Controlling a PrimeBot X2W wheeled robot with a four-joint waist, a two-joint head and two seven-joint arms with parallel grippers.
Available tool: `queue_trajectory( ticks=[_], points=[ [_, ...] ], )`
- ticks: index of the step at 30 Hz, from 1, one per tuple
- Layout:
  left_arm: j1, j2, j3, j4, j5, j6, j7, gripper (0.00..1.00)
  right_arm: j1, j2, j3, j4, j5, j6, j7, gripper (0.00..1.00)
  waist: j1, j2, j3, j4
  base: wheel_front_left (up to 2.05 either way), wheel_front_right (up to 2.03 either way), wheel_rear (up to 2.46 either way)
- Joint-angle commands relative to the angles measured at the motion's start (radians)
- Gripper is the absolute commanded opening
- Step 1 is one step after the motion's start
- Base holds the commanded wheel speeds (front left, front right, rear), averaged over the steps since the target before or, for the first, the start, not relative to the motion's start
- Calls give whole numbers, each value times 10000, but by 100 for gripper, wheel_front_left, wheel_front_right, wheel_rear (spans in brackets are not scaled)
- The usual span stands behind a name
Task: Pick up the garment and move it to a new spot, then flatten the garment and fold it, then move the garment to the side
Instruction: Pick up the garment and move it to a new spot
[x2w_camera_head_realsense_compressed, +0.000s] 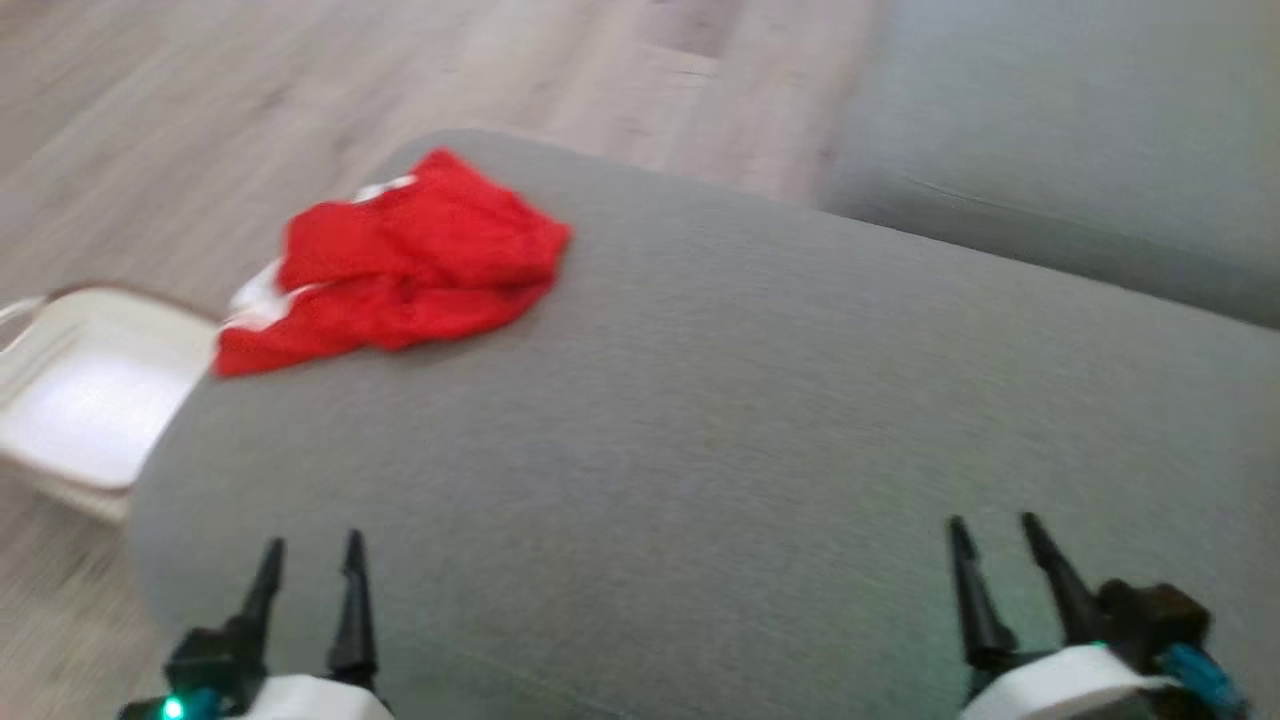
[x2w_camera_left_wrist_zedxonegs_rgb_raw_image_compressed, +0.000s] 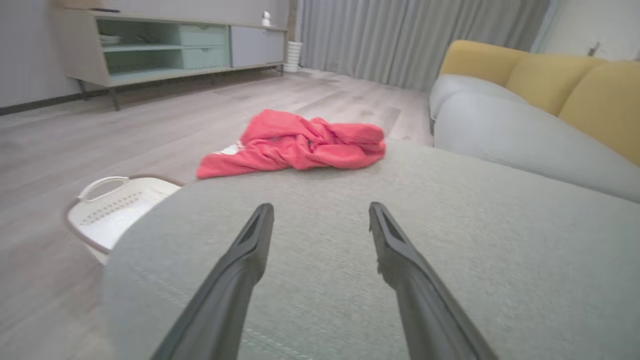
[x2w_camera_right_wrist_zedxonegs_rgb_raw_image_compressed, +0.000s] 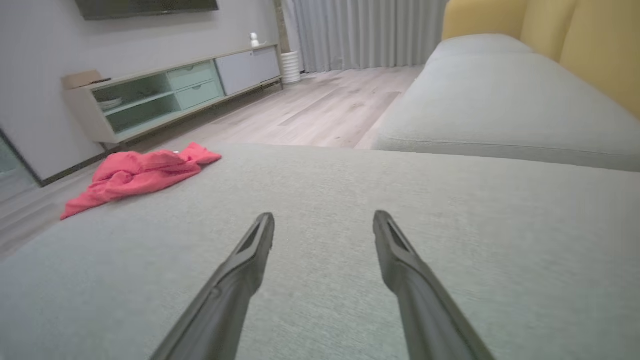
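Head view: my left gripper (x2w_camera_head_realsense_compressed: 313, 541) and right gripper (x2w_camera_head_realsense_compressed: 992, 520) are hovering open and empty over the grey cushion (x2w_camera_head_realsense_compressed: 720, 400), with the red garment (x2w_camera_head_realsense_compressed: 400, 265) sitting crumpled at its far-left edge. I'm guessing a sloppy grab is risking nudging it off toward the basket (x2w_camera_head_realsense_compressed: 90, 400).

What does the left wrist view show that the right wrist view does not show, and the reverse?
Left wrist view, not the right one: the white laundry basket on the floor beside the grey cushion, and the open left gripper. Right wrist view, not the left one: a dark wall screen and the open right gripper. Both: the crumpled red garment on the cushion, the cabinet, the curtains.
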Motion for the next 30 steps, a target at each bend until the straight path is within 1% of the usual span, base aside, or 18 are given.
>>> queue_trajectory(
  ticks=[1, 5, 7, 13, 18, 20, 22, 25, 27, 30],
  points=[
    [-321, 249, 534, -369, -21, 88, -76, 100, -689, -72, 365, -302, -15, 65, -53, 100, 1, -1, 221, 706, 0, 0, 0],
    [256, 267, 1110, -952, -99, 503, -170, 100, -1247, -72, 1042, -115, -54, 65, 52, 100, 1, -1, 456, 866, 0, 0, 0],
    [537, 252, 1365, -1191, -94, 630, -198, 100, -1467, -72, 1287, -11, -69, 65, 81, 100, 1, -1, 521, 903, 0, 0, 0],
    [1048, 182, 1922, -1665, 46, 720, -230, 100, -1788, -72, 1556, 126, -98, 65, 141, 100, 1, -1, 640, 971, 0, 0, 0],
    [1103, 369, 2291, -1913, 106, 628, -234, 100, -1773, -72, 1347, -6, -261, 65, 132, 100, 1, -1, 715, 1023, 0, 0, 0],
    [909, 643, 2515, -2041, 55, 544, -174, 100, -1685, -72, 1149, -198, -362, 65, 187, 100, 1, -1, 900, 1039, 0, 0, 0],
    [427, 1079, 2767, -2208, 84, 418, 5, 100, -1650, -72, 896, -473, -561, 65, 297, 100, 1, -1, 1163, 1038, 0, 0, 0],
    [-837, 1881, 3214, -2298, 119, 12, 342, 100, -1605, -72, 519, -1029, -917, 65, 552, 100, 1, -1, 1591, 986, 0, 0, 0],
    [-1794, 2416, 3625, -2224, 130, -209, 477, 100, -1745, -72, 461, -1484, -1236, 65, 840, 100, 1, -1, 2071, 700, 0, 0, 0],
    [-3382, 2897, 4040, -1720, -135, -651, 848, 100, -2031, -72, 427, -2121, -1688, 65, 1272, 100, 1, -1, 2708, 284, 0, 0, 0]
  ],
)
